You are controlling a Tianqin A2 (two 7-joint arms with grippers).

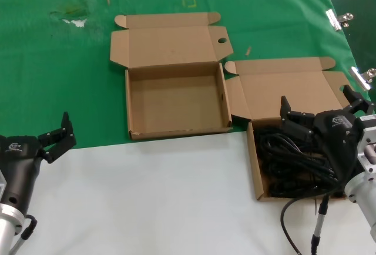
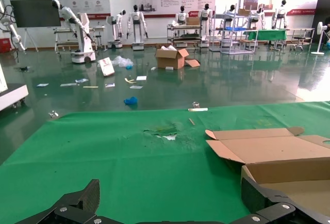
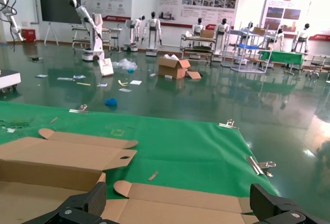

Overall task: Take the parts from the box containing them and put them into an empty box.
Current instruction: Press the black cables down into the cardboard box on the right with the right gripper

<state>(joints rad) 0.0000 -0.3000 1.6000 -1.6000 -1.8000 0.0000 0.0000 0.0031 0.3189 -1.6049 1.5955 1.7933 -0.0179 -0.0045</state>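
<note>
The box containing the parts (image 1: 253,161) sits at the right, its lid (image 1: 282,87) folded back. Black power cords (image 1: 285,156) lie bundled inside it. My right gripper (image 1: 318,103) hangs open just above the back of this box with nothing between its fingers; in the right wrist view the same gripper (image 3: 180,199) is over the lid (image 3: 175,206). The empty box (image 1: 176,99) stands open at the centre, and its lid (image 3: 62,154) also shows there. My left gripper (image 1: 59,136) waits open at the near left, over green cloth (image 2: 170,195), with the empty box (image 2: 289,168) beside it.
A green cloth (image 1: 59,79) covers the far half of the table and has a torn patch (image 1: 73,17); the near half is white (image 1: 147,196). Metal clips (image 1: 338,19) hold the cloth's right edge. A thin wire with a grey tip (image 1: 317,225) dangles from my right arm.
</note>
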